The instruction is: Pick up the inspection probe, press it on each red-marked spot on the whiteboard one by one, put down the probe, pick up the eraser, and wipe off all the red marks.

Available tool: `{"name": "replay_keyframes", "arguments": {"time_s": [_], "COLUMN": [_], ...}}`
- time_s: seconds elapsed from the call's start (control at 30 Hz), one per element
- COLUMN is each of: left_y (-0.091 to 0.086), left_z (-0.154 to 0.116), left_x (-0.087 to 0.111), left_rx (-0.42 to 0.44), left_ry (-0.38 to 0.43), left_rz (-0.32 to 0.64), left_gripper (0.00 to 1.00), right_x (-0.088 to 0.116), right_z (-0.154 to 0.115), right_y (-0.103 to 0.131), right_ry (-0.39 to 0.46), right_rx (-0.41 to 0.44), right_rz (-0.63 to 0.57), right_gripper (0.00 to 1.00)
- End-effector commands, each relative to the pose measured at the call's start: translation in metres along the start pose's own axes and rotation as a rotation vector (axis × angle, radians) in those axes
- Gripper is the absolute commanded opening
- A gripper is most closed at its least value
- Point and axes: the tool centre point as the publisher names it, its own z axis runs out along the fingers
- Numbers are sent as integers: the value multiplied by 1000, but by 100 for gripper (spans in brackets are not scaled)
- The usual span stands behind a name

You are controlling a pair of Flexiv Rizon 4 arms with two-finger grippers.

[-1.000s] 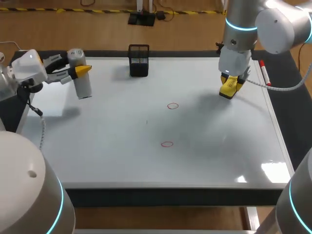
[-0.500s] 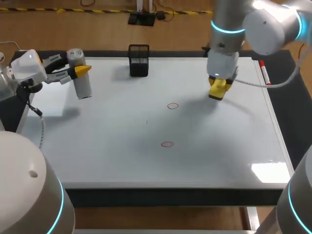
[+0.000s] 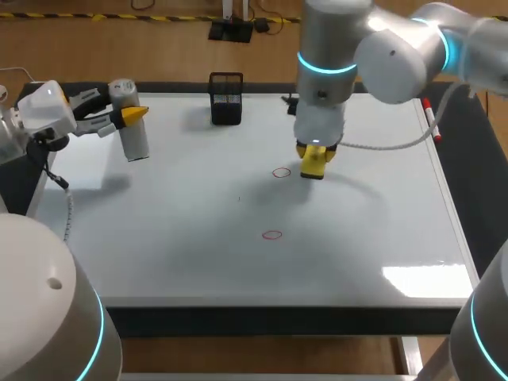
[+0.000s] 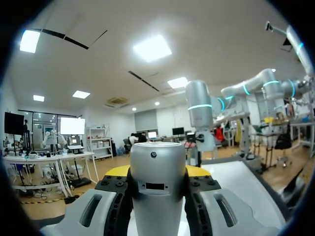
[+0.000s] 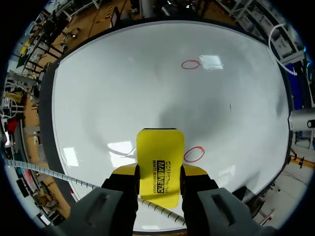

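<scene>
My R jaws are clamped on the eraser, low over the board. One red ring sits just beside the eraser's tip; the 2nd ring is well ahead of those jaws. L jaws grip the probe from both sides; a black holder stands near them.

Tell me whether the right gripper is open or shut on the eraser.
Shut: the right gripper has both fingers against the yellow eraser, one on each side.
</scene>
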Motion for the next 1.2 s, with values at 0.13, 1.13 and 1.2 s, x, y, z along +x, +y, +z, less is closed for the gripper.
{"name": "replay_keyframes", "arguments": {"time_s": [0.13,1.13,1.2], "left_y": [-1,-1,-1], "left_z": [0,0,0], "left_x": [0,0,0], "left_rx": [0,0,0], "left_ry": [-1,-1,-1], "left_rz": [1,1,1], "left_gripper": [0,0,0], "right_x": [-35,-83,-83], "right_z": [4,30,31], "right_y": [18,21,21], "right_ry": [11,-27,-31], "right_rx": [19,10,8], "right_rz": [-65,-188,-190], "right_gripper": [0,0,0]}}
